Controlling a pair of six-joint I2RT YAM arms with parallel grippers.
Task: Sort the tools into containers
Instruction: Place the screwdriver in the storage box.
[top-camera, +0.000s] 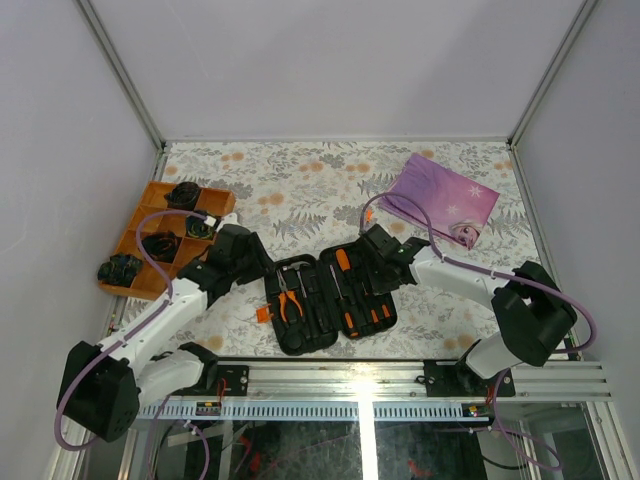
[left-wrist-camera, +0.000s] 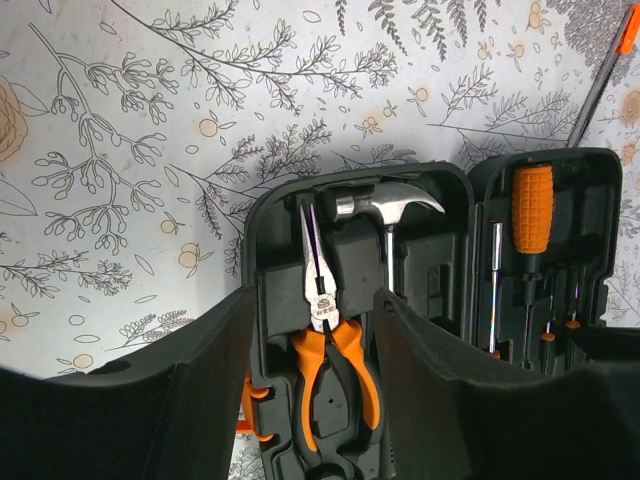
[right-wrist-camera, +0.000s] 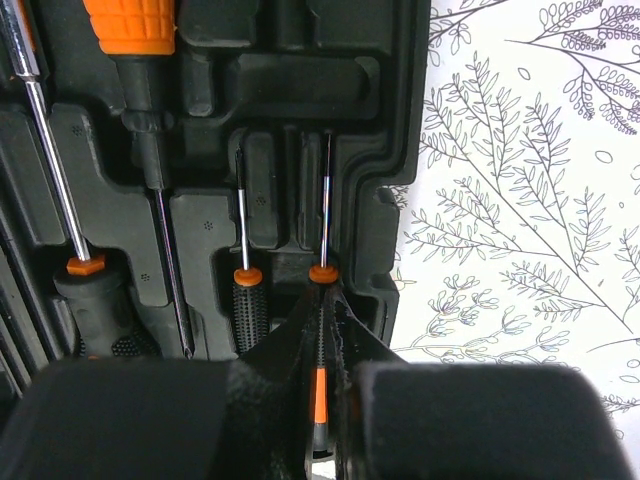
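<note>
The black tool case (top-camera: 330, 300) lies open on the flowered cloth. Its left half holds orange-handled pliers (left-wrist-camera: 330, 370) and a steel-headed hammer (left-wrist-camera: 385, 205). My left gripper (left-wrist-camera: 315, 298) hovers open at that half's back left corner, its fingers (left-wrist-camera: 200, 380) short of the pliers and apart from them. In the right half, screwdrivers lie in moulded slots, one with a big orange handle (right-wrist-camera: 130, 20). My right gripper (right-wrist-camera: 322, 295) is shut on the small screwdriver (right-wrist-camera: 326, 200) in the rightmost slot, its thin black-and-orange handle pinched between the pads.
An orange divided tray (top-camera: 135, 262) with black coiled lumps stands at the far left. A purple bag (top-camera: 445, 198) lies at the back right. A thin dark rod with an orange end (left-wrist-camera: 622, 35) lies on the cloth beyond the case. The case's orange latch (top-camera: 263, 314) sticks out on its left.
</note>
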